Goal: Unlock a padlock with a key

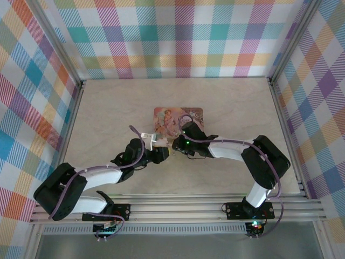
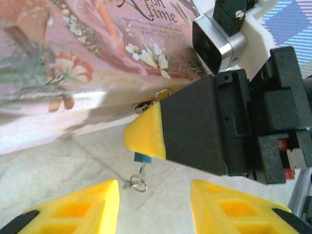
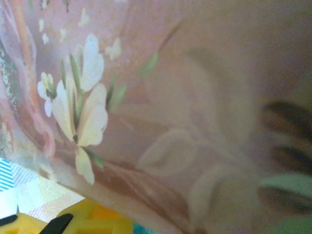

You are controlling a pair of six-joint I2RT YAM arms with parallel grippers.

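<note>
While the left pincer (image 2: 155, 197) waits with fingers spread, the padlock (image 2: 143, 157) sits straight ahead of it, just beyond the gap. It is apparently clamped in the right pincer (image 2: 145, 135), blue end downward, a small ring (image 2: 139, 185) dangling over the bench (image 2: 58, 165). Behind looms a pink tin (image 2: 73, 58). The padlock's long axis looks upright; the right arm is nearer.

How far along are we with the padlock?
Done: both arms reach the pink tin's near edge. In hand: the padlock's bluish part pokes out under the right tool's fingertip, a small ring dangling below it; the left tool is open just short of that ring. Left: whether a key is seated is too small to tell, so unlocking looks still to do.
</note>
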